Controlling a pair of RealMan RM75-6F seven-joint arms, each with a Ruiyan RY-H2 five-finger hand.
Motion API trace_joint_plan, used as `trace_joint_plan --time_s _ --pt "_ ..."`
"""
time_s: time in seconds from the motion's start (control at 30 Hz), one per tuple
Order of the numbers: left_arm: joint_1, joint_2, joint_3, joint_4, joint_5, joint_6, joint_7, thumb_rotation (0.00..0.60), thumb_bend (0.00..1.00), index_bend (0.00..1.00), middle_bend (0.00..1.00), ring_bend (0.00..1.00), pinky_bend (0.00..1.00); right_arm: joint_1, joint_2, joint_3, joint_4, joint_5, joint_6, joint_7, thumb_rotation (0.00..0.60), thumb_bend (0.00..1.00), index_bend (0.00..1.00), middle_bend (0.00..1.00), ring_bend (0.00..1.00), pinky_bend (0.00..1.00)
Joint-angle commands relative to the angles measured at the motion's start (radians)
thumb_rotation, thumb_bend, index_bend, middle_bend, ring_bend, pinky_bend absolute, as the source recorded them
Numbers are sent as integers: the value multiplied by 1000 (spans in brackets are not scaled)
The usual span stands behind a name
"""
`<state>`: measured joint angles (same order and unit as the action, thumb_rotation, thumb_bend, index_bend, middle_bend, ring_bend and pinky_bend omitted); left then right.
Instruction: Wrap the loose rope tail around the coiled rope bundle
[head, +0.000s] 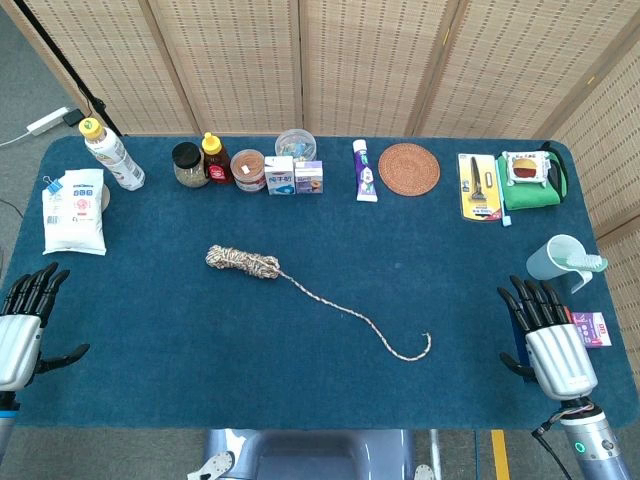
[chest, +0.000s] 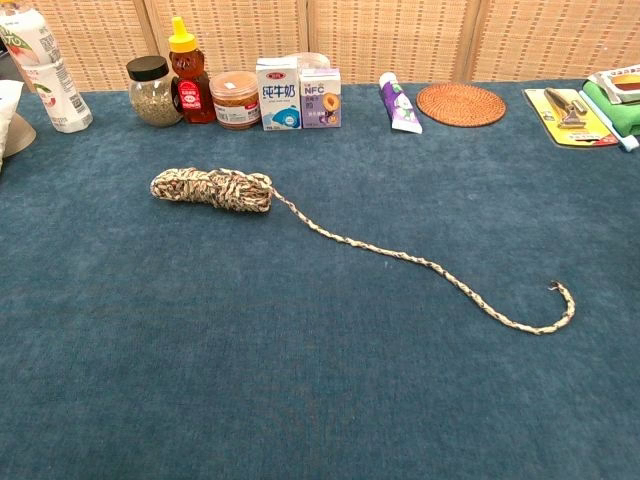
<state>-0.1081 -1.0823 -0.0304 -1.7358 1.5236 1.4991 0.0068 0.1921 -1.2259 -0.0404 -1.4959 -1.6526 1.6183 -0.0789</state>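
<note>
Rope bundle lies on the blue table, a short coil with its long axis running from upper left to lower right in the head view. From the bundle's right end the loose tail trails away toward the lower right and ends in a small upturned hook, well apart from the bundle.

Right hand hovers above the table's right edge, fingers spread and holding nothing; the hooked tail end lies to its left, nearer to it than the bundle is. Left hand hovers at the far left edge, likewise spread and empty, with the bundle off to its right and further up the table. Neither hand appears in the chest view.

By my reading, the right hand is better placed to take the tail end and the left hand to steady the bundle, since each lies on that hand's side. No wrapping has begun.
</note>
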Motion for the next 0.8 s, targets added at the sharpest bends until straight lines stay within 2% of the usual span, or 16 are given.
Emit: trace_joint_plan --time_s 0.03,0.27,0.53,0.6,0.73,0.8 --pt "1 -1 2 -2 2 -1 3 600 55 0 0 0 0 -9 -2 12 -6 9 2 17 600 0 0 0 0 0" --pt "4 -7 7 -2 7 -3 15 600 55 0 0 0 0 -2 -13 10 -12 15 -51 32 600 0 0 0 0 0" --pt "0 -10 -4 -2 -7 -7 16 600 55 0 0 0 0 55 -22 -1 -56 22 -201 43 600 0 3 0 0 0" --pt "0 -11 -7 -2 -12 -8 21 600 55 0 0 0 0 69 -25 -2 -77 26 -237 39 600 0 43 0 0 0" --pt "-2 -12 -9 -5 -17 -12 22 600 55 0 0 0 0 93 -37 -2 -112 41 -301 27 600 0 217 0 0 0" --pt "-5 -13 -11 -3 -23 -20 23 600 55 0 0 0 0 105 -46 0 -127 52 -331 17 600 0 264 0 0 0"
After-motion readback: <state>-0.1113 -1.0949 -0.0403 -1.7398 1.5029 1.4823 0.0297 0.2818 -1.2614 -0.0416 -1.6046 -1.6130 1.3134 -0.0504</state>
